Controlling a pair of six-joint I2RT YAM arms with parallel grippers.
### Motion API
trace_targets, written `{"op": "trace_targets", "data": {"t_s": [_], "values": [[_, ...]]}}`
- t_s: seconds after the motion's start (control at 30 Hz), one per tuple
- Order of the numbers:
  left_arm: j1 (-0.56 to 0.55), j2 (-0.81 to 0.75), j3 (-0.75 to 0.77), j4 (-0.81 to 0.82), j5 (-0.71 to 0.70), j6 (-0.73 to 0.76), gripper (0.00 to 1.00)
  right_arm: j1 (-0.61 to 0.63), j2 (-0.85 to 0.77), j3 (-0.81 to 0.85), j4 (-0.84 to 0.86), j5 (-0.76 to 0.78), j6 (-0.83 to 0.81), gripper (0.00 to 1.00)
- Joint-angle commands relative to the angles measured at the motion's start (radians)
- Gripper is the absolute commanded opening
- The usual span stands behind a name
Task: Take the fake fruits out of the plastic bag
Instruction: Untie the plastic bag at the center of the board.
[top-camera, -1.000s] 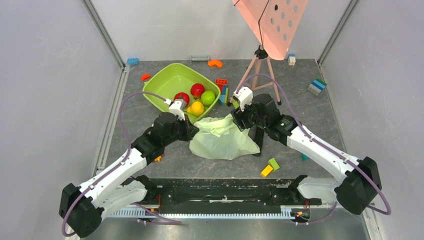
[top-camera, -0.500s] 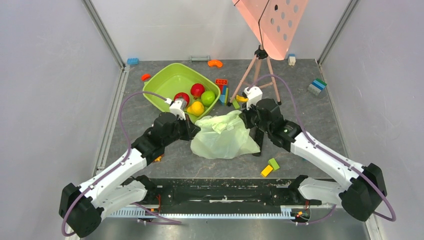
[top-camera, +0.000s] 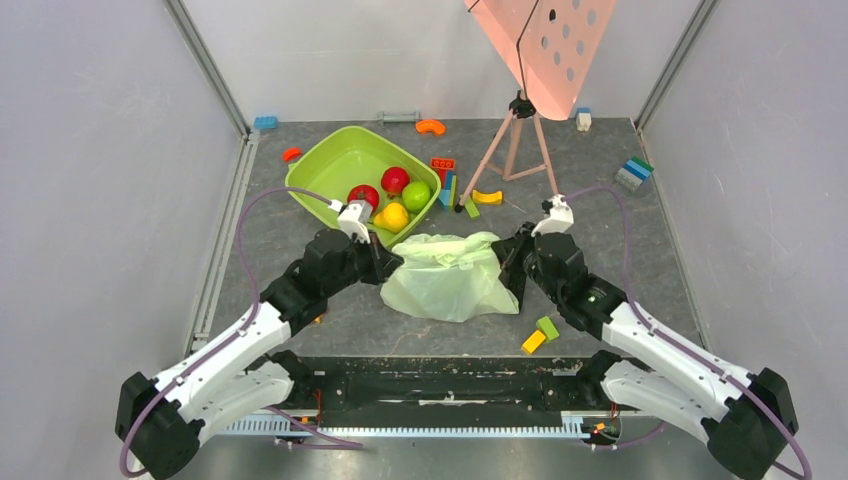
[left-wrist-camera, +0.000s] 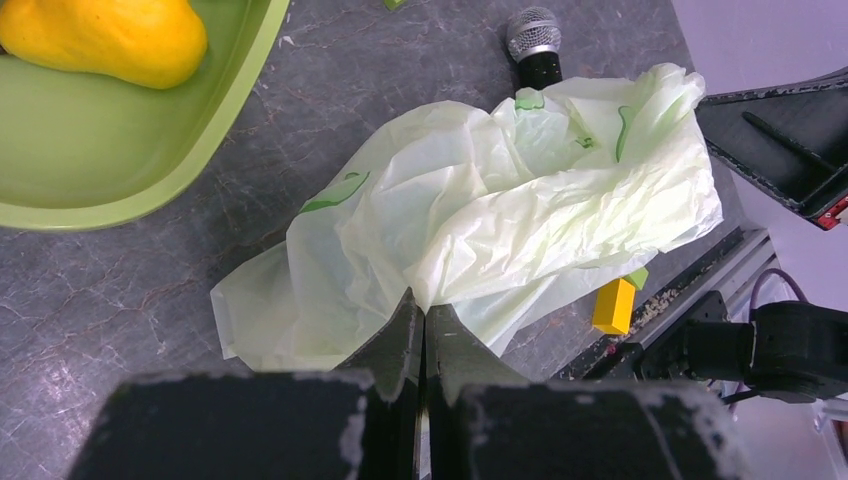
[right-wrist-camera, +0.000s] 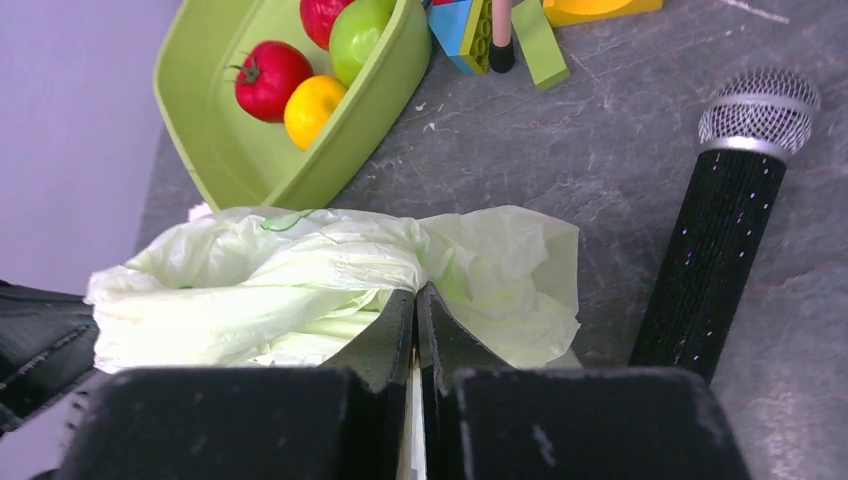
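Note:
The plastic bag (top-camera: 450, 278) hangs crumpled over the grey table between both arms, pale green and translucent. My left gripper (top-camera: 392, 262) is shut on the bag's left edge (left-wrist-camera: 500, 220), with film pinched at the tips (left-wrist-camera: 422, 305). My right gripper (top-camera: 503, 262) is shut on its right edge (right-wrist-camera: 300, 270), with film caught between the fingertips (right-wrist-camera: 416, 295). No fruit shows through the bag; what is inside is hidden. A round green fake fruit (top-camera: 416, 196) sits in the lime-green tub (top-camera: 335, 165), also in the right wrist view (right-wrist-camera: 358, 35).
The tub also holds a red tomato (top-camera: 363, 196), a red apple (top-camera: 395, 180) and a yellow pear (top-camera: 393, 216). A black microphone (right-wrist-camera: 730, 230) lies right of the bag. A tripod (top-camera: 515, 140) stands behind. Yellow (top-camera: 533, 341) and green (top-camera: 547, 327) blocks lie near the front edge.
My right arm has swung back from behind the bag to its right edge and shut on the film. The bag now hangs between both grippers. The left arm has stayed put.

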Motion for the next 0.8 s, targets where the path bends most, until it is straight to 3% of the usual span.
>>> {"op": "trace_targets", "data": {"t_s": [0.0, 0.33, 0.43, 0.63, 0.7, 0.77], "values": [[0.013, -0.044, -0.018, -0.072, -0.115, -0.017, 0.02, -0.026, -0.073, -0.049, -0.041, 0.233, 0.136, 0.00], [0.014, -0.060, -0.026, -0.091, -0.130, -0.033, 0.02, -0.041, -0.221, -0.168, -0.118, 0.303, 0.358, 0.00], [0.014, -0.057, -0.021, -0.097, -0.121, -0.030, 0.06, -0.041, -0.258, -0.200, -0.069, 0.296, 0.309, 0.00], [0.011, -0.049, 0.076, -0.103, 0.042, 0.038, 0.48, -0.041, -0.213, -0.128, 0.032, 0.148, 0.004, 0.00], [0.002, -0.046, 0.124, -0.100, 0.093, 0.056, 0.70, -0.041, -0.172, -0.080, 0.032, 0.086, -0.077, 0.00], [-0.019, -0.029, 0.197, -0.148, 0.088, 0.096, 0.85, -0.041, -0.129, -0.037, 0.028, 0.018, -0.146, 0.00]]}}
